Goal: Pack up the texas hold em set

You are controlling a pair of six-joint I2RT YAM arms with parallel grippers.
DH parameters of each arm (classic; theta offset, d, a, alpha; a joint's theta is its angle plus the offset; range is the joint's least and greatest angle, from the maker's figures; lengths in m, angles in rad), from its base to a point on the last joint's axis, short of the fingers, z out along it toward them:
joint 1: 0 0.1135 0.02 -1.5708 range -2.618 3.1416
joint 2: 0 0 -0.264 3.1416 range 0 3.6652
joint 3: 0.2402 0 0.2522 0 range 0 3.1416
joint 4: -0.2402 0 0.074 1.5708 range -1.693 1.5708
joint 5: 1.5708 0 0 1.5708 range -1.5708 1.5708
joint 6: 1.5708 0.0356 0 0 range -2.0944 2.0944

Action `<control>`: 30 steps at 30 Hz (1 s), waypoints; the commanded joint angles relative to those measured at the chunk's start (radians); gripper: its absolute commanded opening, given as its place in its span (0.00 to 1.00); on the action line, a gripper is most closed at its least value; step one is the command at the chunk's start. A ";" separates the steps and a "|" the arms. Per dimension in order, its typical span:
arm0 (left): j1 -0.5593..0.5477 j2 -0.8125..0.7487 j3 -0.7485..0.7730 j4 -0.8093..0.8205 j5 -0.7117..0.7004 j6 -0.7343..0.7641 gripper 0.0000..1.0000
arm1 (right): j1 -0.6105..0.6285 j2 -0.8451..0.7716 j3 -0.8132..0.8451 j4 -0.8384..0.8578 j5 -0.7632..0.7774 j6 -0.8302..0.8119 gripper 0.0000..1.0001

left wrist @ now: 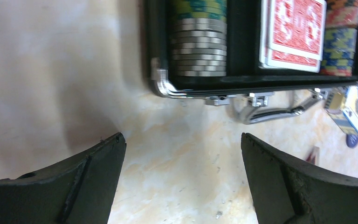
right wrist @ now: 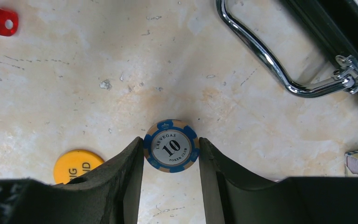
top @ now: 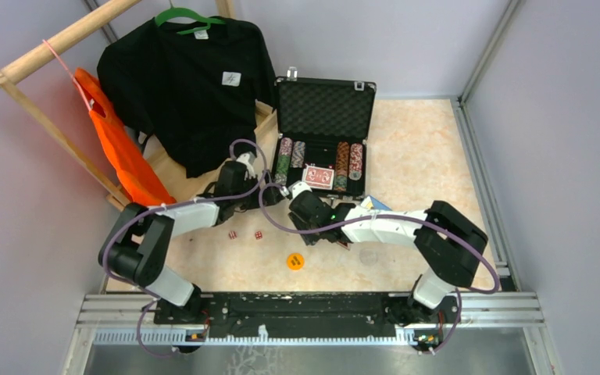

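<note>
Four rows of striped poker chips (top: 285,160) are being shown lying on edge inside one black briefcase-like case (left wrist: 154,37), which is standing open at the far middle of the marbled tabletop (top: 422,156). Its foam-lined lid (top: 326,109) is being held upright behind the tray. One pile of red-backed cards (top: 319,177) is being seen between the chip rows, near the front wall. One silver handle (right wrist: 270,60) is being shown lying flat on the table along the case's near edge, with silver latches beside it.

Two red dice (top: 233,234) are being seen on the table in front of the case, near each other but apart. One yellow round token (top: 294,261) is being shown nearer the arm bases, by itself.

One blue-and-tan chip (right wrist: 171,146), marked with a ten, is being gripped at its rim by the right gripper (right wrist: 170,139), both fingers touching it, just in front of the handle. Whether it is touching the table cannot be told. The fingers of the left gripper (left wrist: 182,140) are being held wide apart with nothing between them, just before the case's front left corner.

One black T-shirt (top: 187,101) on one green hanger (top: 183,14) and one orange bag (top: 125,156) are being seen hanging from one wooden rack (top: 62,39) at the far left.
</note>
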 commanded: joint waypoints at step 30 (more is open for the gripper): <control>-0.097 0.273 0.101 0.166 0.702 -0.035 0.77 | 0.006 -0.144 -0.007 -0.013 0.076 -0.031 0.33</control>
